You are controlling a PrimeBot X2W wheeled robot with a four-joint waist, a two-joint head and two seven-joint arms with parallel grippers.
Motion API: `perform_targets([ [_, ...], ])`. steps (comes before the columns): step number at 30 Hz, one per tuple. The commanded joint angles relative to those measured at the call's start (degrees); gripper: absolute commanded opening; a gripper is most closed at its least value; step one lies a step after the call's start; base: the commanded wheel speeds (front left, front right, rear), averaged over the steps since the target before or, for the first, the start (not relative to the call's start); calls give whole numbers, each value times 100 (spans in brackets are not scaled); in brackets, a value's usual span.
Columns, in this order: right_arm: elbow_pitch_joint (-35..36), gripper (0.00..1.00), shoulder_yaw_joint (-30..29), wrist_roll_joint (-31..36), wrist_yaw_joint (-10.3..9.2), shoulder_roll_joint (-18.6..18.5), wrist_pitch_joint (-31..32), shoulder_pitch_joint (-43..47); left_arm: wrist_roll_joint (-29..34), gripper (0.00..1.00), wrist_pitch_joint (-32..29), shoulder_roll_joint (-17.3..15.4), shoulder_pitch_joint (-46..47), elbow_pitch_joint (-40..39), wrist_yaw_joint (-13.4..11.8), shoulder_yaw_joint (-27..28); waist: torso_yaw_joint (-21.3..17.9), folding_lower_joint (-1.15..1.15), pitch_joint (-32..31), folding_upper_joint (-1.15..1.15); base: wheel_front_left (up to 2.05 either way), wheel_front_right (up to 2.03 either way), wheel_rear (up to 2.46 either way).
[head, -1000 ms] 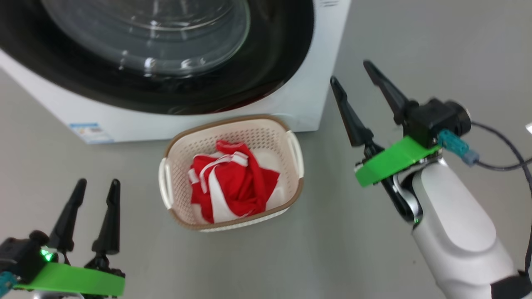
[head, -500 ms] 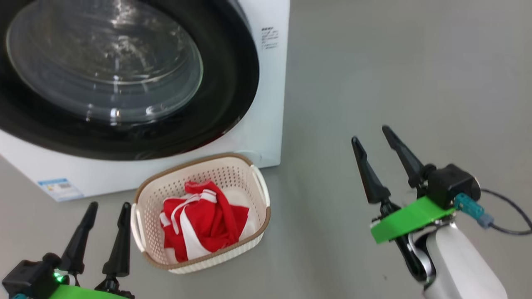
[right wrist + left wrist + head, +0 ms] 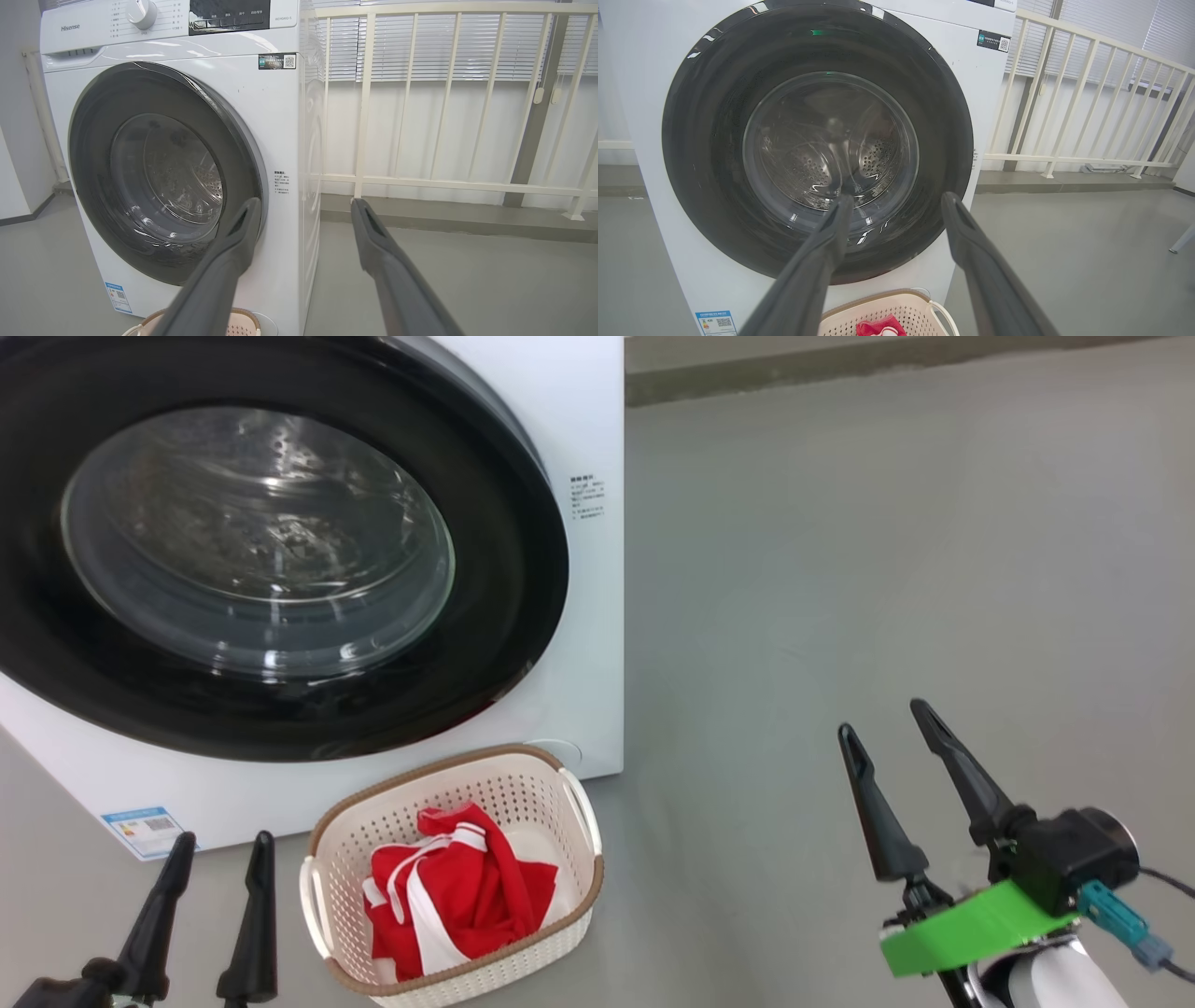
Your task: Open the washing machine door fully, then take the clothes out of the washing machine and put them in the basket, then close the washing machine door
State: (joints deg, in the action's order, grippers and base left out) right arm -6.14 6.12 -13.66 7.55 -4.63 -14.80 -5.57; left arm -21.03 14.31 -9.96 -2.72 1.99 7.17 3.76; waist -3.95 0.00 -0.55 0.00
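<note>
Clear of the basket (image 3: 485,793), we hold left claw (image 3: 225,842) and right claw (image 3: 882,719) wide, empty, checking the door (image 3: 261,541) sits flush.

Black-rimmed glass door (image 3: 271,551) closed on white washing machine (image 3: 588,616); crumpled red-and-white clothes (image 3: 467,887) in cream basket (image 3: 439,770) before it
</note>
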Motion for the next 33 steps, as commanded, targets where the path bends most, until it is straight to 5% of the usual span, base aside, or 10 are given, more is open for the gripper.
perform_targets([
  [1,247,100,73,51,-6,-41,-20,32,93,100,69,-63,30,-121,32,248,59,0,-107,0,0,0,0],
  [26,440,100,-133,15,-6,-55,-20,709,322,100,69,103,-325,-91,32,348,233,0,-315,0,0,0,0],
  [27,256,0,-215,4,1,5,0,797,289,0,-6,178,-450,74,-3,127,232,0,-315,0,0,0,0],
  [33,-12,0,-172,-178,1,50,48,849,125,0,-71,278,-418,363,-8,82,235,1,-309,0,0,0,0],
])
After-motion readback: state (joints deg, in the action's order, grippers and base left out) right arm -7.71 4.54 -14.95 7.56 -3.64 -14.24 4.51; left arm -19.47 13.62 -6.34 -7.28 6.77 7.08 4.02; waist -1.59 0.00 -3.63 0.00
